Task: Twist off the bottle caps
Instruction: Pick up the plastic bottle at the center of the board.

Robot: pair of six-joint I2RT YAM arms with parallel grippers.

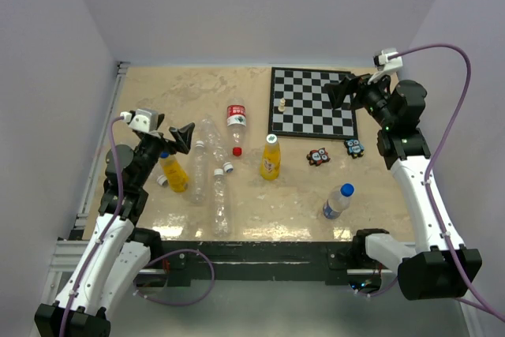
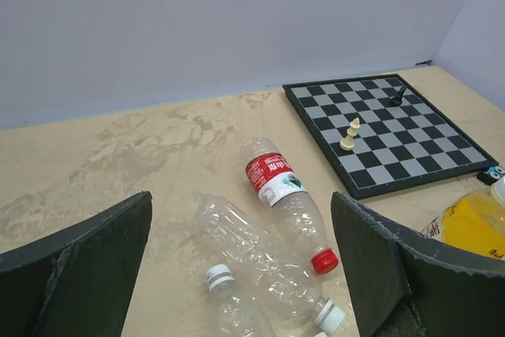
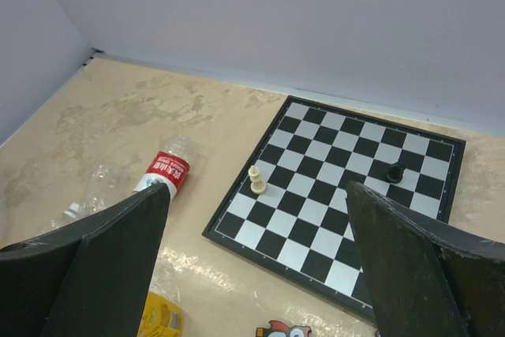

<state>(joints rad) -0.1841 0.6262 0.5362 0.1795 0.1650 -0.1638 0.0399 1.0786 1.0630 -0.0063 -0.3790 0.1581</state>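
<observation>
Beige marbled tabletop (image 1: 268,212), pale walls (image 1: 237,5) around. Left gripper (image 1: 172,140) hangs spread wide and empty over the left orange bottle (image 1: 174,174), which lies at the table's 9 o'clock. Its blue cap (image 1: 164,155) is partly hidden beneath the fingers. Middle orange bottle (image 1: 271,160) sits near centre, white cap (image 1: 272,139) at 12. The labelled clear bottle (image 1: 335,204) lies at its 4 o'clock, with a bright blue cap (image 1: 347,189). Right gripper (image 1: 341,91), equally wide and empty, hovers over the chessboard (image 1: 312,112). These thin, light bottles will likely roll and dent: pinch the body, twist the ribbed cap. Fill levels are unclear.
</observation>
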